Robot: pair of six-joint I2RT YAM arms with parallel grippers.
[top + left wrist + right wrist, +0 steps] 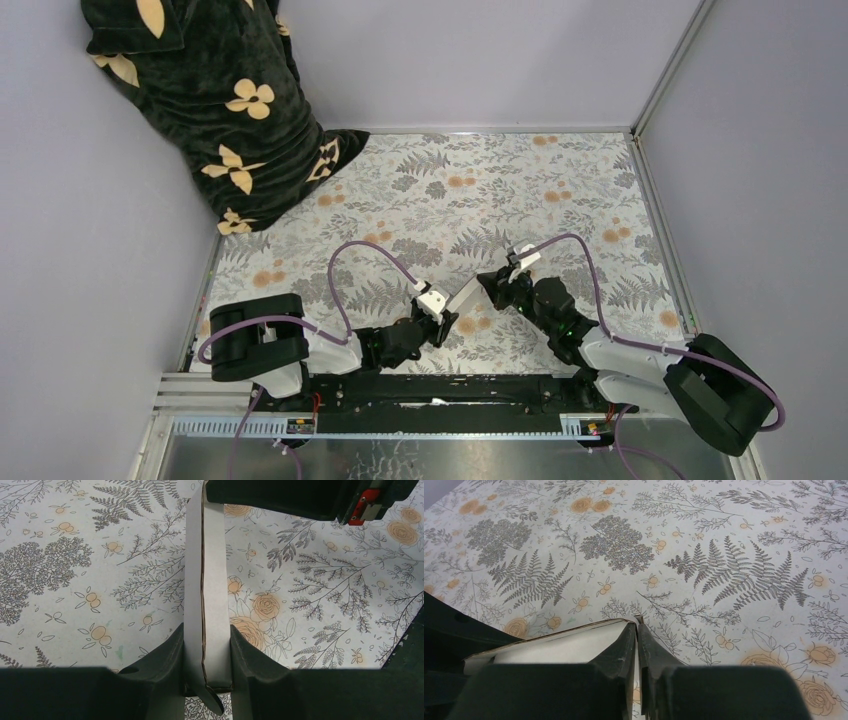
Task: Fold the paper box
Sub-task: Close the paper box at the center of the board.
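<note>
- The paper box (210, 580) is in the air over the near middle of the table (75, 580), held between my two grippers.
- It is opened out into a long, narrow shape. I see a long white side and a brown edge down its middle.
- My left gripper (206, 635) is partly open, and its two fingers squeeze the near end of the box from both sides.
- My right gripper (638, 627) is shut almost all the way. I think it is pinching a thin flap or edge at the far end of the box.
- I think I am in the middle of the job. The box is not yet a closed box, and one small flap hangs loose at the near end.
- Next, I think one gripper must hold tight while the other folds in the flaps at its end. I must go slowly, since thin card can bend wrong or slip out.
</note>
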